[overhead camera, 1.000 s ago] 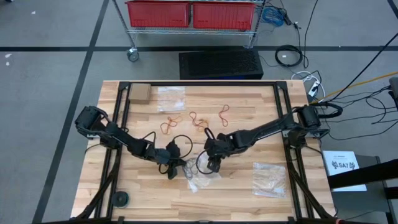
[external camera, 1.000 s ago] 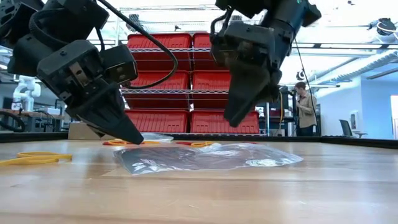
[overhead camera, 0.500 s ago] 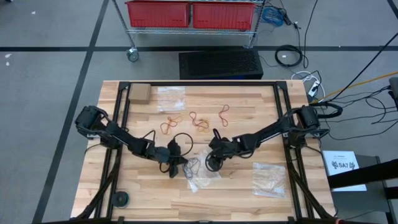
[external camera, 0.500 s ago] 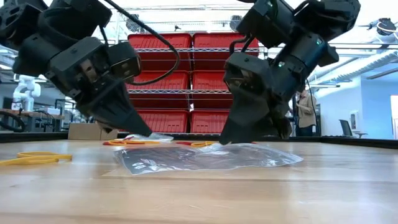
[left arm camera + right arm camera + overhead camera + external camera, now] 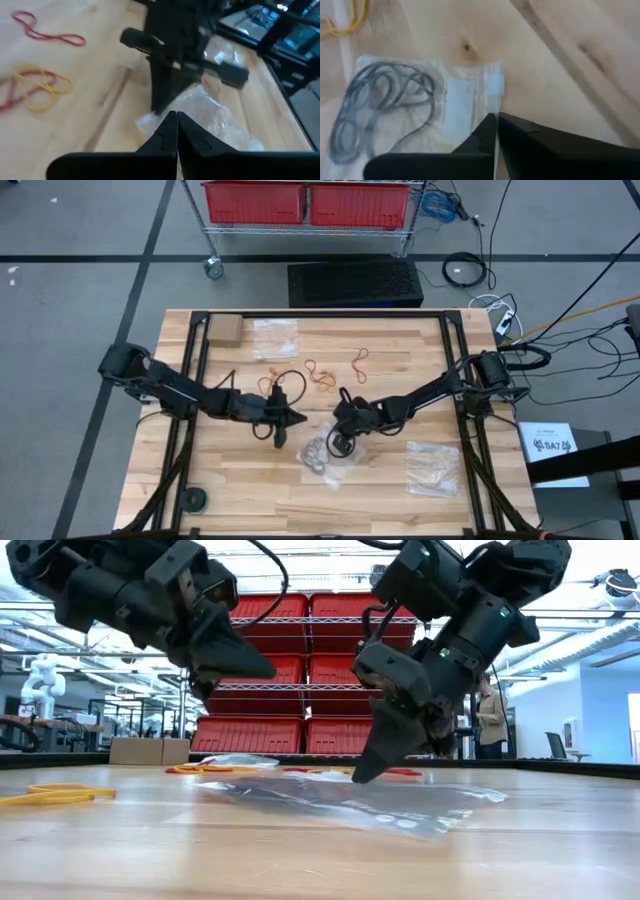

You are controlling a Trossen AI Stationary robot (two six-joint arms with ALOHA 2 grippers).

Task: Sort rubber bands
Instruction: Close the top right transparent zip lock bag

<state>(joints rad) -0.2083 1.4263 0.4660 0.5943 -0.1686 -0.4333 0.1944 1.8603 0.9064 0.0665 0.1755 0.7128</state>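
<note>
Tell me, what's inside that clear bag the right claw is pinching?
Dark rubber bands, coiled together inside the bag. The right gripper pinches its edge. How many, I can't tell.

I see grey floor crossed by dark tape lines. A wire rack on casters carries red bins. Black cables coil nearby. A person stands under bright ceiling light.
</note>
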